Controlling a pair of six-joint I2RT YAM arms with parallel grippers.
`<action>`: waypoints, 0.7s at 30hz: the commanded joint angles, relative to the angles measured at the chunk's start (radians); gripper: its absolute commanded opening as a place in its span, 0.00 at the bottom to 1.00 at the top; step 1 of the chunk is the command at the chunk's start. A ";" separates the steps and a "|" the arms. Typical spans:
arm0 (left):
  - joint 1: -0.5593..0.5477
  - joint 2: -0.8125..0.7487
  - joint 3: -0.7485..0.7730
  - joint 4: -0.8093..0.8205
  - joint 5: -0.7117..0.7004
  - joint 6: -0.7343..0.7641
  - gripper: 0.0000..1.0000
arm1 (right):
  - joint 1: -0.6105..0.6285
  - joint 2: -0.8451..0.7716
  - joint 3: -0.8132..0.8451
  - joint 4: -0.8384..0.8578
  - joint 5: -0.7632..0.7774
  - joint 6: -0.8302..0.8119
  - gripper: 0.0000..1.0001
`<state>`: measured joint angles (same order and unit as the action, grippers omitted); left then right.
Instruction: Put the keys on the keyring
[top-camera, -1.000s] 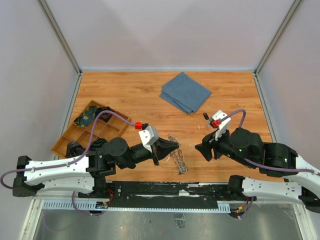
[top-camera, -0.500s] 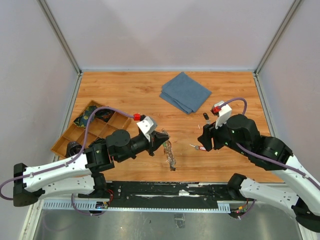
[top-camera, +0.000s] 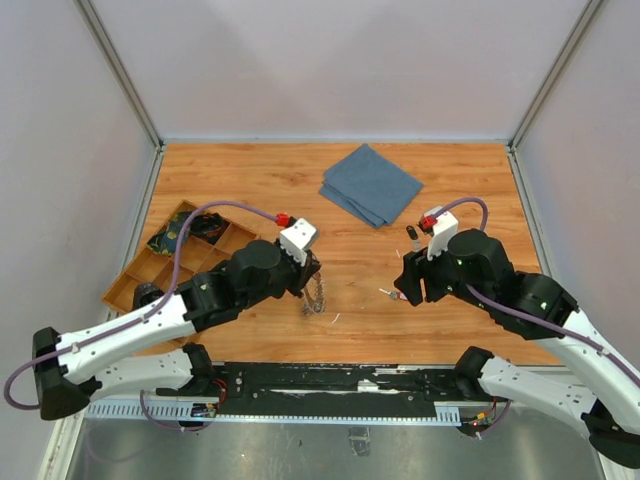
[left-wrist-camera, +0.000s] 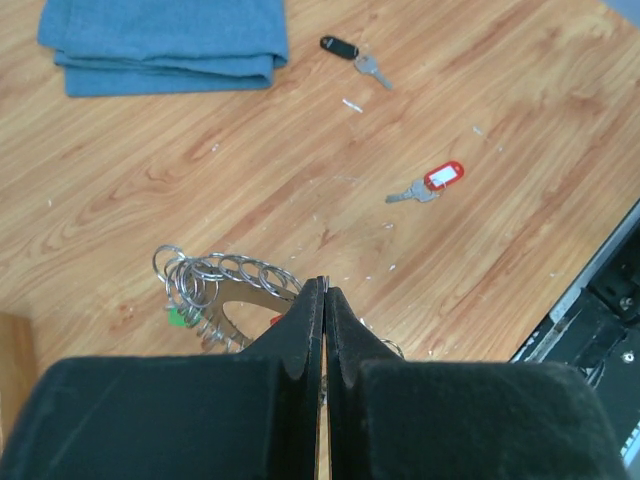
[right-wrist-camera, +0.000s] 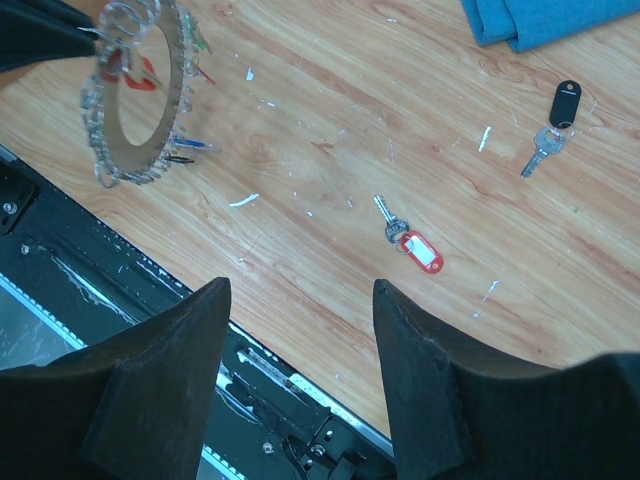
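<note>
My left gripper (left-wrist-camera: 325, 285) is shut on the rim of the keyring (left-wrist-camera: 215, 290), a wide silvery ring edged with small split rings and carrying green and red bits. From above, the keyring (top-camera: 316, 297) hangs below the left gripper (top-camera: 310, 278), off the wood. The right wrist view shows the keyring (right-wrist-camera: 135, 95) on edge, with several coloured keys on it. A red-tagged key (right-wrist-camera: 418, 250) lies loose on the table, and a black-headed key (right-wrist-camera: 560, 110) lies farther back. My right gripper (right-wrist-camera: 300, 285) stands open and empty above the table's front edge, short of the red-tagged key (top-camera: 392, 295).
A folded blue cloth (top-camera: 372, 184) lies at the back centre. A wooden compartment tray (top-camera: 170, 262) with odds and ends sits at the left. The black base rail (top-camera: 330, 380) runs along the near edge. Grey walls close in the sides.
The left arm has carried the keyring leftward and lowered it towards the table. The right gripper has drawn back a little, uncovering the red-tagged key on the wood.
</note>
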<state>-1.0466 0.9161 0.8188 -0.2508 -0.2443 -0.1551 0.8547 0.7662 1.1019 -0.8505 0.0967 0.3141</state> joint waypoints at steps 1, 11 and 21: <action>0.008 0.147 0.070 0.045 0.059 0.030 0.01 | -0.017 -0.033 -0.022 0.002 0.002 0.024 0.60; 0.008 0.395 0.095 0.218 0.230 0.036 0.00 | -0.015 -0.150 -0.101 -0.024 0.035 0.060 0.61; 0.008 0.387 0.055 0.282 0.217 -0.010 0.01 | -0.017 -0.229 -0.297 0.167 -0.094 0.143 0.60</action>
<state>-1.0428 1.3178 0.8841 -0.0513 -0.0319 -0.1425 0.8547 0.5613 0.8791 -0.8085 0.0689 0.3851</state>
